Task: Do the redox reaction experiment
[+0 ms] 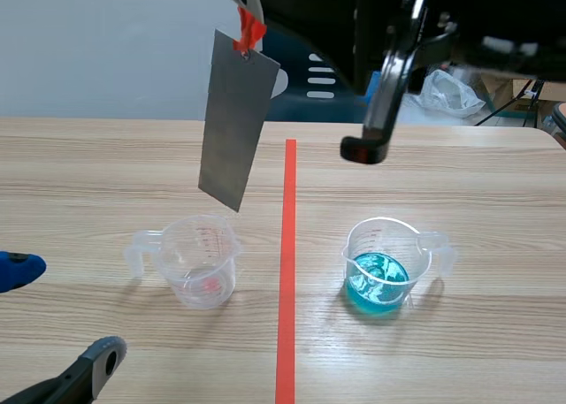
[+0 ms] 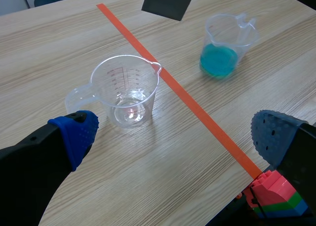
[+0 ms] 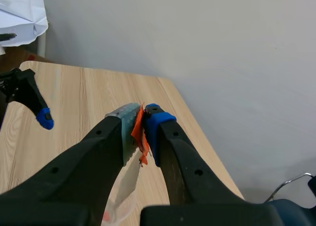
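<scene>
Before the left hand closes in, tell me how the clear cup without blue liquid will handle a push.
The clear cup is thin plastic and looks almost empty, so probably light; a push would likely slide it across the smooth table. Its base is narrower than its rim, so a high push might tip it.

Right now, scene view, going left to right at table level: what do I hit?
Left gripper → clear measuring cup → orange-red tape line → measuring cup with blue liquid. Metal sheet, hanging over the clear cup, left out.
</scene>
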